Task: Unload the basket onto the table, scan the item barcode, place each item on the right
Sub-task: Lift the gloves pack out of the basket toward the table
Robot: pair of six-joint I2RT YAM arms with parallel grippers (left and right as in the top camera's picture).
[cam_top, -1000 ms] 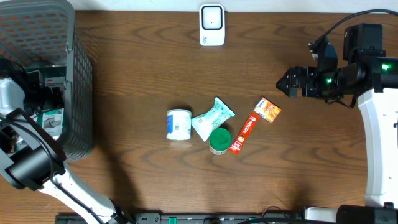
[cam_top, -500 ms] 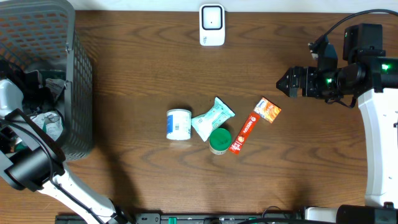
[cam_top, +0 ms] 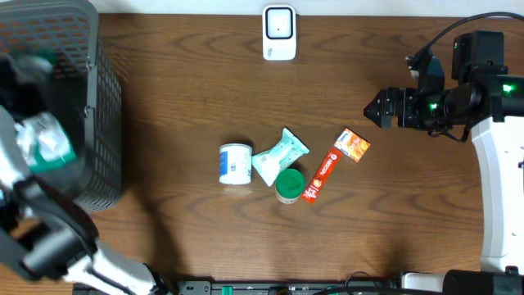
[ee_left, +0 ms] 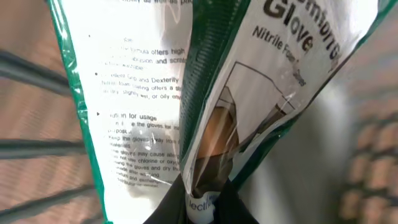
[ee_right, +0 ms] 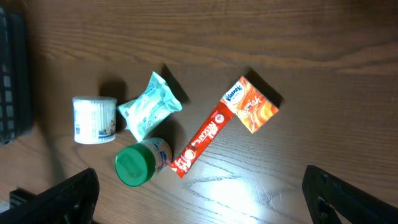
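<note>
Glove packet: located at the far left of the overhead view, over the open top of the basket, where it appears blurred. Whether it sits above or below the rim cannot be told. The left gripper has its jaws closed on the packet's near edge. In the left wrist view the two dark fingertips meet at the bottom of the frame with the film pinched between them, and the packet extends away from them and fills most of the frame. The packet is clear film with green borders. Printed usage text is visible on one panel, and the words "Glove" and "Nitrile Foam" on the other. No barcode can be made out on the faces shown. To the right of the basket, on the wooden table, five items form a loose cluster near the centre. A white tub lies on its side. A pale wipes pack is just beside it. A green-lidded jar touches the pack's lower edge. A red stick lies diagonally against the jar. An orange box sits at the stick's upper end. The scanner, a white unit, stands at the table's far edge above the cluster, well apart from the packet. The right gripper hovers right of the cluster with its jaws spread wide and nothing between them.
</note>
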